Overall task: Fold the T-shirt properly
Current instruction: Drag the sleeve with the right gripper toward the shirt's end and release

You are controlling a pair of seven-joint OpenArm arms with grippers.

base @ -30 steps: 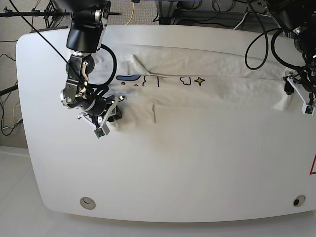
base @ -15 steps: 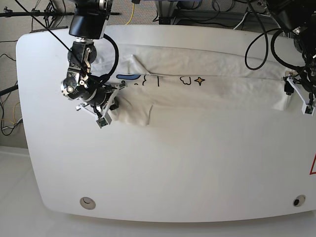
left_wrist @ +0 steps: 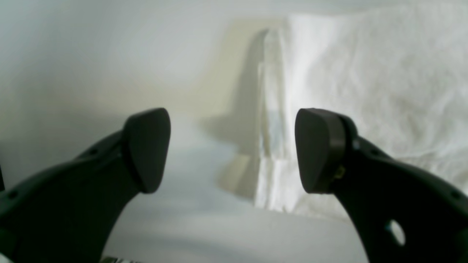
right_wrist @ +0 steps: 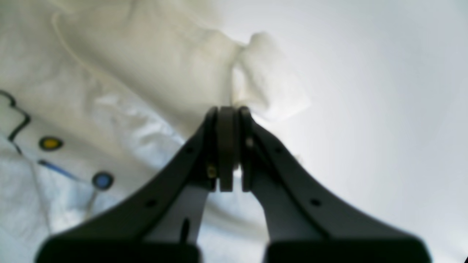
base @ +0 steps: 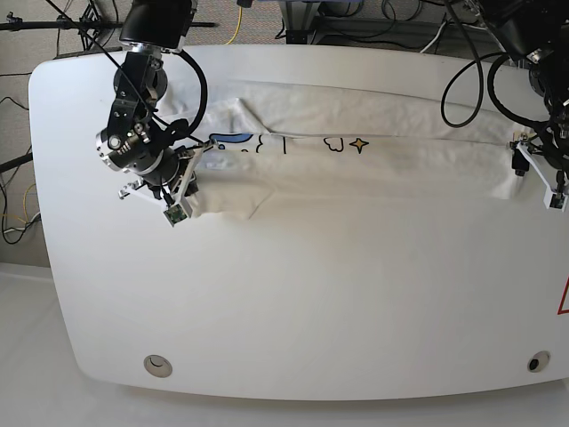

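A: R hand (right_wrist: 228, 146) – status?

B: Pads pressed together, nothing seen between them in the wrist view. Whether cloth is pinched under the tips, can't tell. It sits at the T-shirt (base: 356, 151) end nearest it, w/ a bunched white fold just beyond the tips.

A: And the L hand (left_wrist: 232, 149)?

B: Fingers (left_wrist: 146, 149) wide apart, holding nothing. The shirt's folded edge stands between them, closer to one finger; no contact visible.

A: Where's the shirt overall?

B: Stretched as a long band across the far half of the white bench (base: 311, 311), one hand at each end. Print partly showing – blue shape, cloud outline, yellow star (base: 359, 145) along a fold. Wrist view adds yellow and blue dots.
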